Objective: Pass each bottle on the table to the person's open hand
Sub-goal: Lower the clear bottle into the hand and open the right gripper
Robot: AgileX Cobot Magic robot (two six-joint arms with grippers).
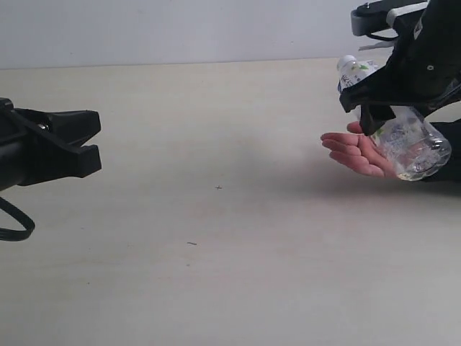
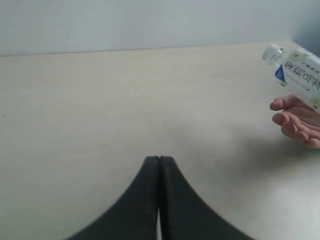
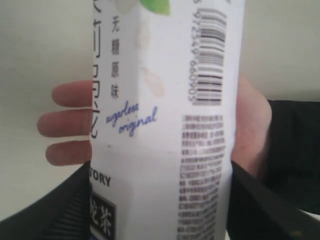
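Note:
My right gripper (image 1: 374,104) is shut on a clear bottle (image 1: 410,144) with a white-green label, tilted, its white cap pointing up and back. The bottle hangs just over the person's open hand (image 1: 353,153), palm up at the right of the table (image 1: 216,216). In the right wrist view the bottle (image 3: 165,120) fills the frame between my black fingers (image 3: 55,210), with the hand (image 3: 67,122) behind it. My left gripper (image 1: 90,140) is shut and empty, raised at the far left. In the left wrist view the bottle (image 2: 300,75) and hand (image 2: 297,122) show at the far right beyond my shut left gripper (image 2: 159,159). No other bottles are visible.
A black cable (image 1: 14,223) loops below the left arm. A dark sleeve (image 1: 450,148) runs off the right edge behind the hand. A pale wall (image 1: 180,29) rises behind the table's far edge.

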